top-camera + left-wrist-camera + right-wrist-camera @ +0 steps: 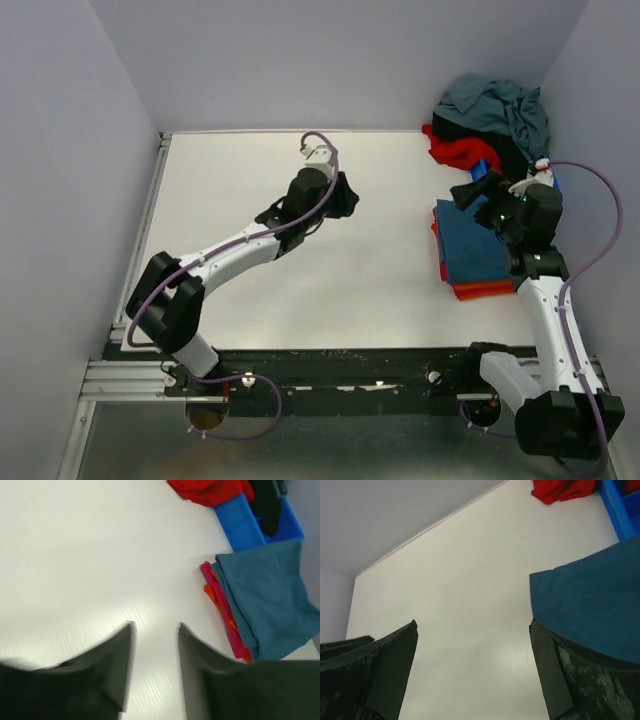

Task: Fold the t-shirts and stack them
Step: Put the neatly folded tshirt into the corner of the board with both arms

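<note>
A folded dark teal-blue t-shirt (pixel 472 242) lies on top of a stack at the right of the table, with pink and orange folded shirts (pixel 480 290) under it. It also shows in the left wrist view (pixel 270 600) and the right wrist view (pixel 592 605). Unfolded red (pixel 460 150), black and grey-blue (pixel 500 105) shirts are heaped at the back right. My left gripper (pixel 345 197) is open and empty over the table's middle. My right gripper (pixel 470 190) is open and empty above the stack's far edge.
A small blue plastic bin (pixel 252 522) stands behind the stack, under the heap of shirts, with black cloth in it. White walls close in the table at the back, left and right. A metal rail (pixel 300 365) runs along the near edge.
</note>
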Motion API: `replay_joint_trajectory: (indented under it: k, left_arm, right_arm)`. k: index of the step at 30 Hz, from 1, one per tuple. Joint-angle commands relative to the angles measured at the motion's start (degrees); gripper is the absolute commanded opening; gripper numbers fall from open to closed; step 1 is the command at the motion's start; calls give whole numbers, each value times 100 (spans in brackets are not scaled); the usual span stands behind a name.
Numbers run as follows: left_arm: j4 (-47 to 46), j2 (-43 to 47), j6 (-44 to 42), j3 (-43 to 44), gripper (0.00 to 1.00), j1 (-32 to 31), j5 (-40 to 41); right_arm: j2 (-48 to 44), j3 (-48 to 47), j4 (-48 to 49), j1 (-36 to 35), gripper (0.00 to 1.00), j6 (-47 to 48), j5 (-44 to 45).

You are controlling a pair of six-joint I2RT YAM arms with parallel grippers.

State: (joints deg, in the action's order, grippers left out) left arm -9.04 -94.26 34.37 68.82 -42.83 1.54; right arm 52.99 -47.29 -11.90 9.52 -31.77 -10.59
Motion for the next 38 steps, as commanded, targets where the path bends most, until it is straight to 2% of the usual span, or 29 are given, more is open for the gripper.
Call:
replay_joint_trajectory:
  k: [1, 2, 3, 6, 9, 12, 15, 19, 25, 35, 38]
  left_arm:
    - [253, 1065, -448, -1113, 75, 196, 1110]
    - [236, 1433, -449, -1412, 90, 213, 1355]
    - [140, 1689, -440, -1693, 99, 222, 1549]
    - [-194, 2533, -466, -2729, 99, 231, 2024]
    - [-195, 3192, -458, -3373, 99, 231, 2604]
    - [-195, 3606, -449, -3848, 99, 231, 2992]
    - [-318, 3905, -545, -4270, 99, 231, 3027]
    - [-905, 4204, -633, -4894, 99, 240, 3115]
    - [-1092, 4319, -589, -4984, 99, 240, 3063]
    - [-854, 4407, -545, -4869, 96, 231, 3037]
    - [-941, 4372, -528, -4843, 99, 240, 2984]
  right_arm:
    - [97, -211, 188, -801, 100, 654, -93]
    - [97, -115, 249, -950, 100, 741, -127]
    - [80, -27, 328, -1204, 100, 838, -75]
    - [62, 333, 381, -1952, 100, 1023, 408]
    - [-156, 1026, 907, -2366, 100, 1059, 418]
    - [-674, 1834, 1707, -2603, 100, 936, 294]
    - [-1123, 2529, 2234, -2727, 100, 892, 566]
    - [-1143, 3277, 3165, -2736, 100, 725, 646]
    - [-826, 3112, 3019, -2736, 100, 602, 488]
    - [-949, 3147, 2965, -2736, 100, 567, 593]
    - [-914, 3112, 2948, -2736, 100, 532, 619]
